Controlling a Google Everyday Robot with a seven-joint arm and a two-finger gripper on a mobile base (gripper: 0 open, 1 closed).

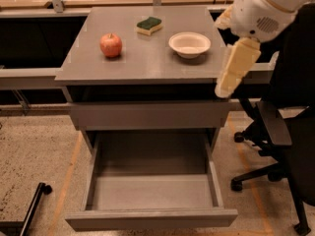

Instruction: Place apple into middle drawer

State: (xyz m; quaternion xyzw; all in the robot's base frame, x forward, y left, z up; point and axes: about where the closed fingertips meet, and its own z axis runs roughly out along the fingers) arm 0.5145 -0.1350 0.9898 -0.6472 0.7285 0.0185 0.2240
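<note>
The red-orange apple (111,44) sits on the left part of the grey cabinet top (147,65). The middle drawer (150,219) is pulled out wide below, and its flat grey floor holds nothing. My gripper (230,77), cream-coloured under the white arm, hangs at the cabinet's right edge. It is level with the top's front corner, far to the right of the apple and above the drawer's right side. It holds nothing that I can see.
A green-and-yellow sponge (149,25) and a white bowl (189,44) lie on the cabinet top, right of the apple. A shut grey drawer front (147,114) sits above the open drawer. A black office chair (283,132) stands close on the right. A black bar (30,209) lies on the floor at the left.
</note>
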